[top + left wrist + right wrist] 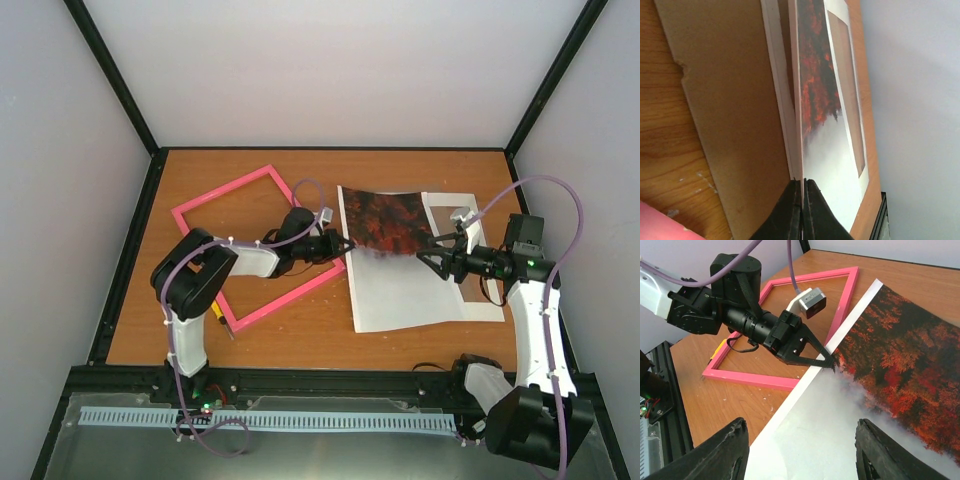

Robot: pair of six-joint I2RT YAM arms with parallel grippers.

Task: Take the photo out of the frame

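Note:
The pink frame [222, 190] lies flat on the table at the left with nothing inside it. It also shows in the right wrist view [760, 381]. The photo [390, 225], dark red at one half and pale grey at the other, lies to the frame's right. My left gripper [345, 243] is shut on the photo's left edge [820, 100] and holds that edge slightly raised. My right gripper [425, 252] is open, its fingers [725, 450] spread above the photo's pale half [840, 440] without touching it.
A plain white sheet [410, 300] with a cut-out window lies under the photo, over a brown backing panel [730, 100]. A yellow-handled screwdriver [216, 310] lies by the frame's near corner. Black rails edge the table.

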